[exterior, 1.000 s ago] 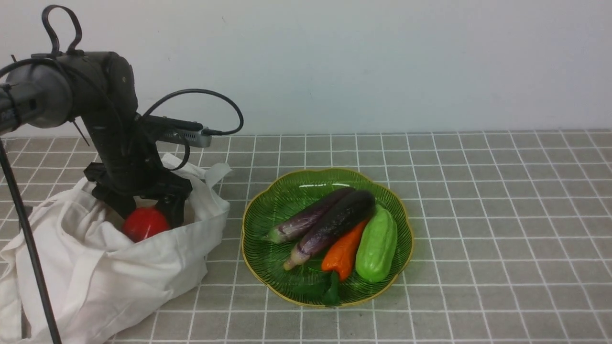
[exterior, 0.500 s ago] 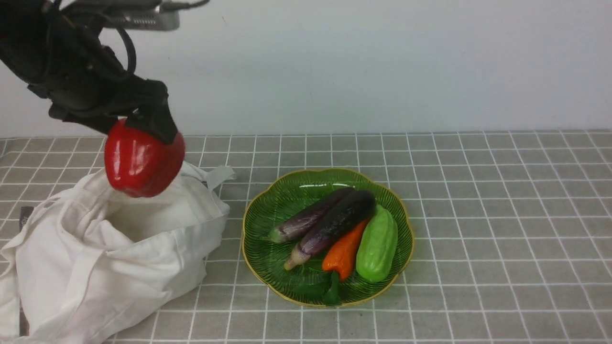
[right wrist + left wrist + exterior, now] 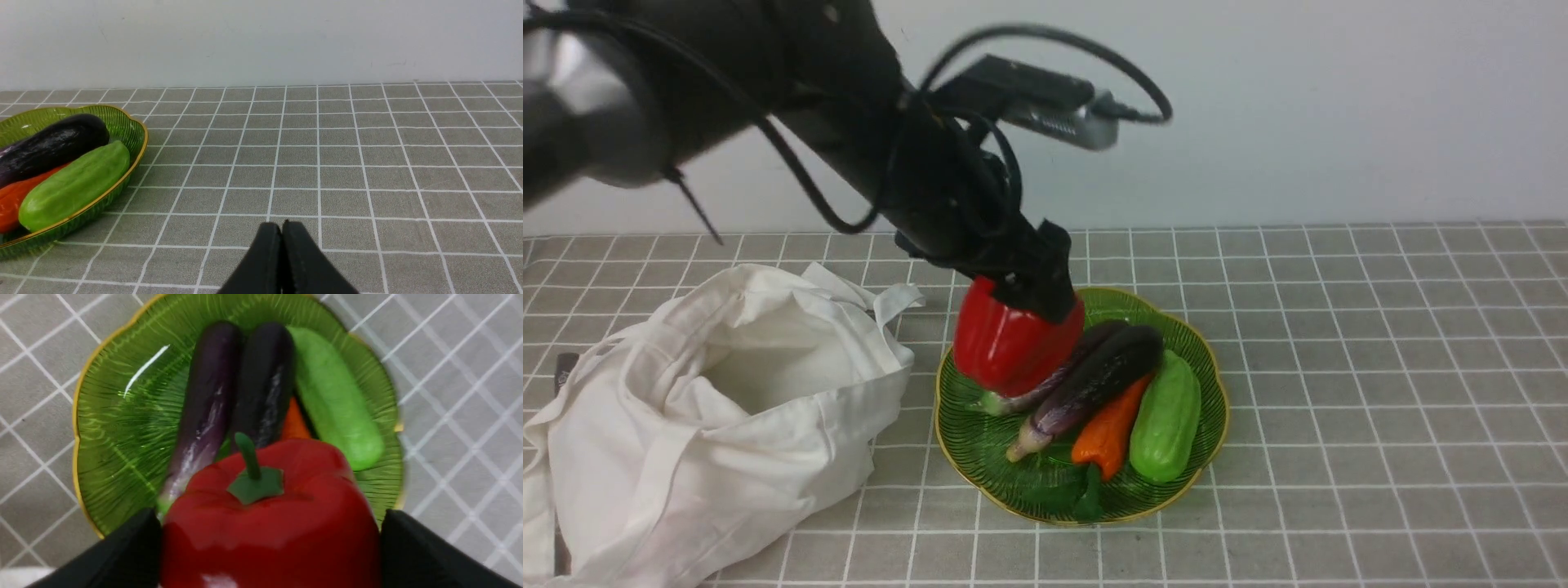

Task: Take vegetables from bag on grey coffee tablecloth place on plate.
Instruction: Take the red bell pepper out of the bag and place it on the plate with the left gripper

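My left gripper (image 3: 1017,306) is wide open around the glossy red bell pepper (image 3: 1010,343) and holds it just above the left part of the green plate (image 3: 980,445). In the left wrist view the pepper (image 3: 269,522) with its green stem sits between both black fingers (image 3: 412,547), over the plate (image 3: 118,428). The white bag (image 3: 711,425) lies open on the left of the grey tablecloth (image 3: 1380,392). My right gripper (image 3: 282,228) is shut and empty, low over the cloth to the right of the plate (image 3: 130,130); it is out of the front view.
On the plate lie two purple eggplants (image 3: 1094,380), a slim orange pepper (image 3: 1107,433) and a green gourd (image 3: 1168,416). A white wall (image 3: 1258,106) closes off the back of the table.
My left arm lifted the red pepper out of the bag, carried it right, and brought it over the plate. The bag now stands open and slack.
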